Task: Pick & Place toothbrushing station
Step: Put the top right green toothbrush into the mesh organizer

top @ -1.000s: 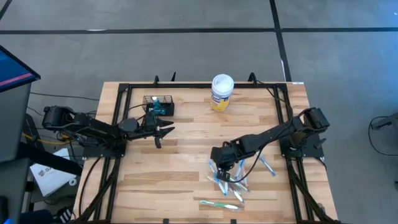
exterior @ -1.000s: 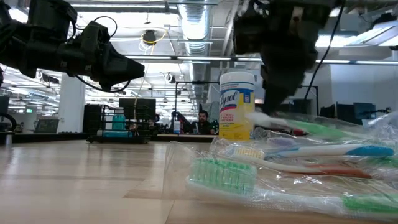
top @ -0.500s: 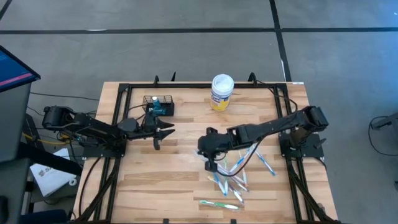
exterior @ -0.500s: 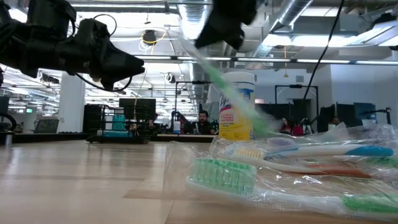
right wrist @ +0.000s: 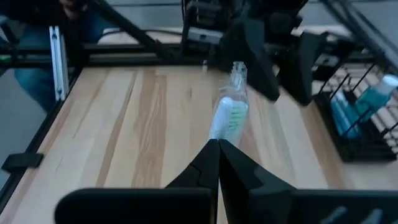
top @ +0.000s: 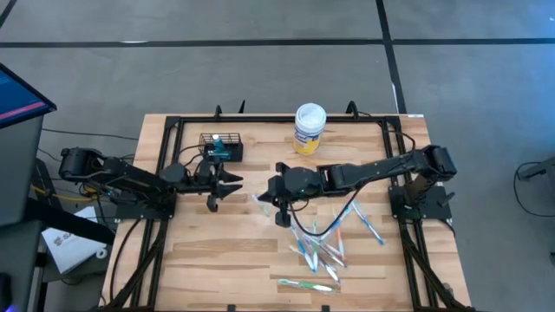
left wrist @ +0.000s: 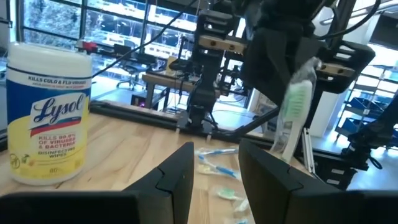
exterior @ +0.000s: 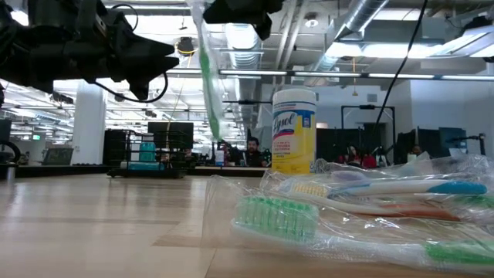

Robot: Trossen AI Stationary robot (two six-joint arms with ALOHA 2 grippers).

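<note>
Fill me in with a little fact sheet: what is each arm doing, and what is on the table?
Right gripper: shut on a green toothbrush in clear wrapping, held in the air near the table's middle
Left gripper: open, empty, facing the right one, beside the basket
Basket: small black wire-mesh basket at the table's back left, holding teal items
Tub: white-lidded yellow-labelled round wipes tub, upright at the back centre
Pile: loose wrapped toothbrushes lying on the wooden table, front right
</note>
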